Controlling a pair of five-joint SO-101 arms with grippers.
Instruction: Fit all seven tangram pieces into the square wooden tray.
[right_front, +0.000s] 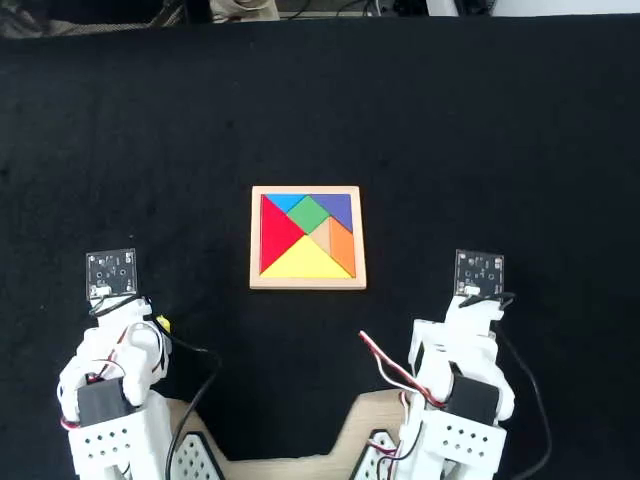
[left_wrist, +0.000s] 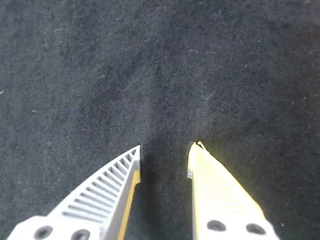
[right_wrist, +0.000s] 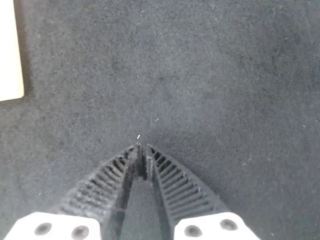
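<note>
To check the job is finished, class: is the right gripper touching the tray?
Apart. The right wrist view shows bare cloth between the shut right gripper and the tray.

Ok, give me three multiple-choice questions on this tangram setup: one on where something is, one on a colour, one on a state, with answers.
1. Where is the wooden tray?
A) between the left arm and right arm, farther out
B) at the table's far edge
C) on an arm's base

2. What colour is the big triangle along the tray's edge nearest the arms?
A) green
B) yellow
C) purple

3. How are the claws?
A) both open
B) left claw open, right claw shut
C) both shut on pieces

Answers:
1 A, the high view shows it centred ahead of both arms.
2 B, the yellow triangle fills that side.
3 B, the left fingers stand apart and the right tips meet on nothing.
</note>
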